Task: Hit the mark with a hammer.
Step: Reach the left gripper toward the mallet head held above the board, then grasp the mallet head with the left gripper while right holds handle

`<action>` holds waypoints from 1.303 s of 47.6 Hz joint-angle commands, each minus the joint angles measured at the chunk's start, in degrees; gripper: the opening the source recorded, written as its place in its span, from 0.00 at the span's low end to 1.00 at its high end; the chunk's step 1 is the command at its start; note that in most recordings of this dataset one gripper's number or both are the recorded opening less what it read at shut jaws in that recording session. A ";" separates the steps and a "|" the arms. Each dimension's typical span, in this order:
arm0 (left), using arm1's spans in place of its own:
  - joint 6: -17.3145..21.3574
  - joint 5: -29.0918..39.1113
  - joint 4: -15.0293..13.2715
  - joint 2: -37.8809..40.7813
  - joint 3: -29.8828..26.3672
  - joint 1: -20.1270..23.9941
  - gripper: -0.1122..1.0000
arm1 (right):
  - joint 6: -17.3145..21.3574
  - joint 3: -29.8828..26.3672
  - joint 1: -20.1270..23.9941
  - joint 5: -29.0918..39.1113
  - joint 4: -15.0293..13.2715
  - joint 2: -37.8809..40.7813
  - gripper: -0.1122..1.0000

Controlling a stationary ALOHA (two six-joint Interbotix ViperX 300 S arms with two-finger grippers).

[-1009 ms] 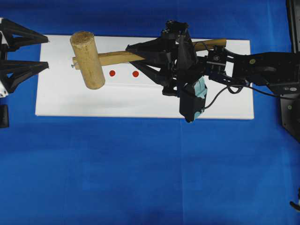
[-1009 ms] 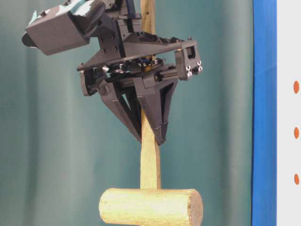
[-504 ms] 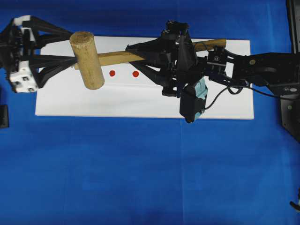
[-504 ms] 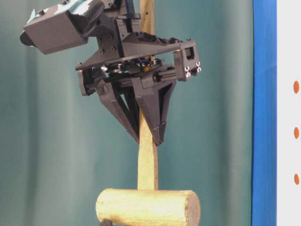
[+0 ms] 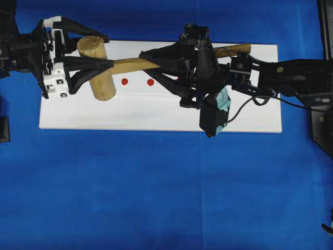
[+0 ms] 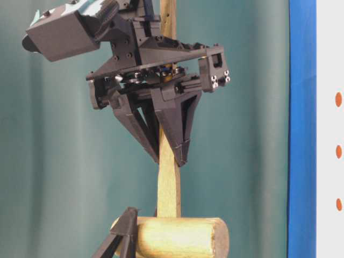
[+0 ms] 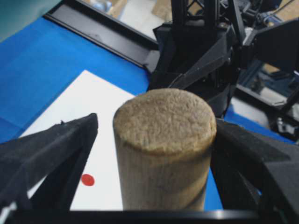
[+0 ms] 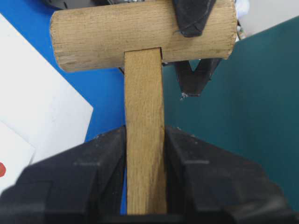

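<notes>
Item one: light tan wooden mallet, thick cylindrical head, long slim squared handle. I hold it off the board by the handle, which runs from the head back through my right gripper and out past it toward the board's right end.

Item two: right gripper, black, clamped on the mallet handle. My right wrist view shows both pads pressed flat on opposite faces of the handle, with the head crosswise just ahead of the fingertips.

Item three: left gripper, black with a white mount, jaws spread wide and straddling the mallet head. In the left wrist view the round end face of the head sits between the two fingers, a gap on either side; I judge no contact yet, though the far side is hard to read.

Item four: flat white rectangular board on blue cloth, under both grippers.

Item five: red round marks, two showing from overhead, on the board between the mallet head and my right gripper's body, just below the handle line.

Progress, as I judge it: mallet lifted and secured; left jaws positioned around the head but not closed; no strike delivered. Remaining: settle the grip, line the head over a mark, bring it down.
</notes>
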 commanded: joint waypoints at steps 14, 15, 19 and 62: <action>-4.66 1.05 0.00 -0.26 -1.32 0.09 0.58 | 0.09 -1.93 -0.09 -0.35 1.05 -2.02 0.19; -4.83 1.14 0.09 -0.26 -1.23 0.09 0.53 | 0.09 -1.93 -0.09 -0.35 0.97 -1.93 0.19; -5.19 1.41 0.09 -0.26 -1.32 0.09 0.51 | 0.09 -2.02 0.00 -0.26 1.05 -2.02 0.19; 3.60 4.04 0.35 -1.32 -1.05 0.18 0.51 | 2.29 -2.99 -0.35 14.33 10.55 -4.31 0.91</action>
